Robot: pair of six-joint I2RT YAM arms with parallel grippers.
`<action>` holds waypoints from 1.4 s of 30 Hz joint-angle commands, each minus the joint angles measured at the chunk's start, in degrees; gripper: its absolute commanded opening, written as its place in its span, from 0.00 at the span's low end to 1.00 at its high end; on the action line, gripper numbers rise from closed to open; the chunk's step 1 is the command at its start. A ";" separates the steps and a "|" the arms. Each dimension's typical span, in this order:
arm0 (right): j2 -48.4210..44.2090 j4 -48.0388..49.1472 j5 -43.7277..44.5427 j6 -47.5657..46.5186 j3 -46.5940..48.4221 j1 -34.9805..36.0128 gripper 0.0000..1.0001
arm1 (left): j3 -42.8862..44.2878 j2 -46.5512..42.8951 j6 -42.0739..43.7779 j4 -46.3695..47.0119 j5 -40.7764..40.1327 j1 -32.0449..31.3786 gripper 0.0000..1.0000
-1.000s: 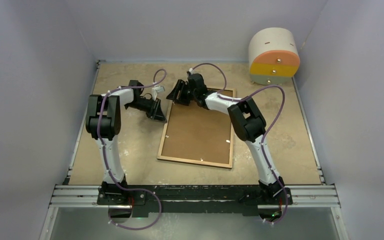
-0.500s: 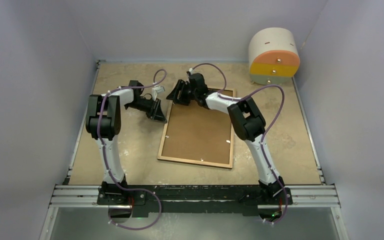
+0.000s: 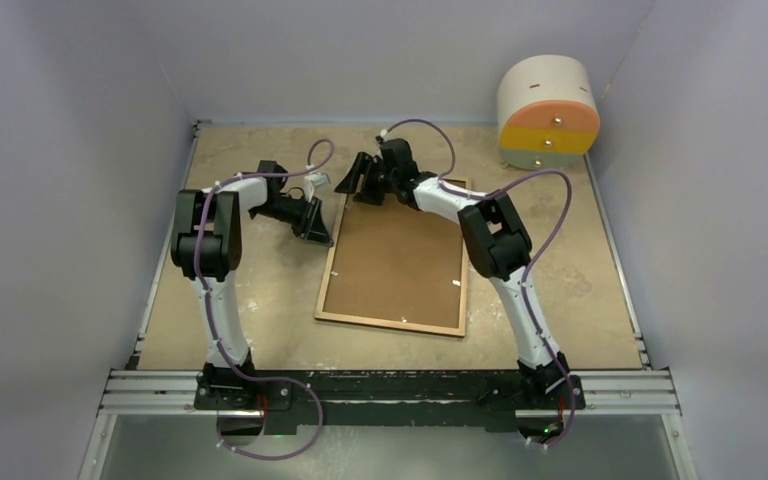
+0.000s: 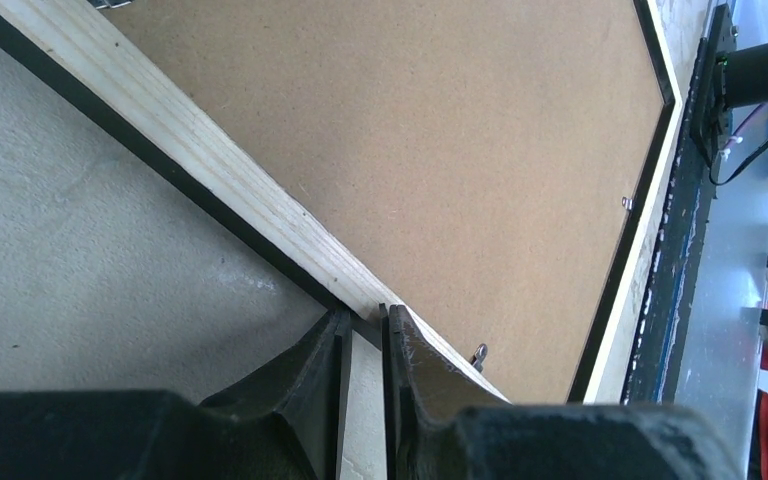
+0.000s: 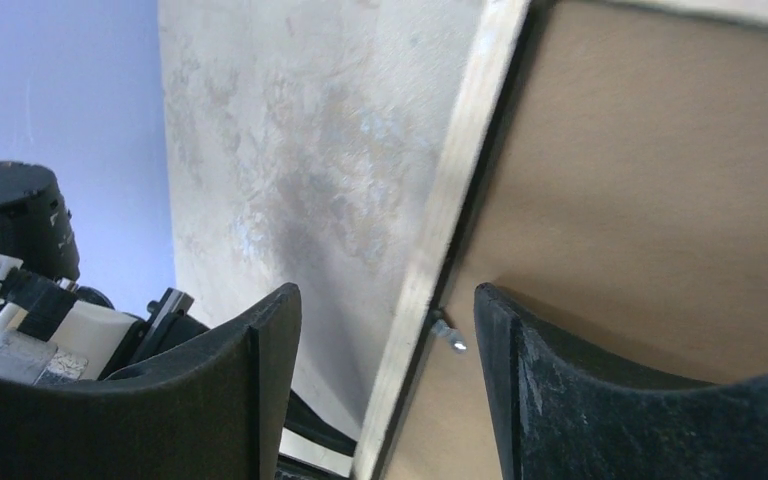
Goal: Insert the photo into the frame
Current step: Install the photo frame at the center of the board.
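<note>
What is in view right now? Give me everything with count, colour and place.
frame: one, light wood back facing up, black edge, flat at the table's centre
backing board: one, brown, inside the frame
metal clips: several, silver, along the board's edges
drawer unit: one, round, cream with yellow and orange fronts, far right corner
table: one, mottled beige
photo: none in view
left gripper: one, black, fingers nearly together, at the frame's left rail
right gripper: one, black, open, astride the frame's left rail near its far corner
</note>
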 commanded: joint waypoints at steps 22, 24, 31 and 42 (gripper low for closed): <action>-7.34 -1.94 10.59 -3.74 -7.23 -9.44 0.63 | -2.15 -1.06 3.90 -2.78 -4.17 -0.64 0.18; -6.87 -1.94 10.56 -3.37 -6.98 -9.44 0.63 | -2.16 -1.05 3.91 -2.79 -4.20 -0.64 0.18; -5.23 -1.66 10.12 -2.07 -6.05 -9.44 0.61 | -2.25 -1.15 3.79 -2.69 -4.14 -0.65 0.18; -2.65 0.04 9.23 1.35 -5.06 -9.44 0.59 | -2.16 -1.15 4.04 -2.69 -4.45 -0.64 0.18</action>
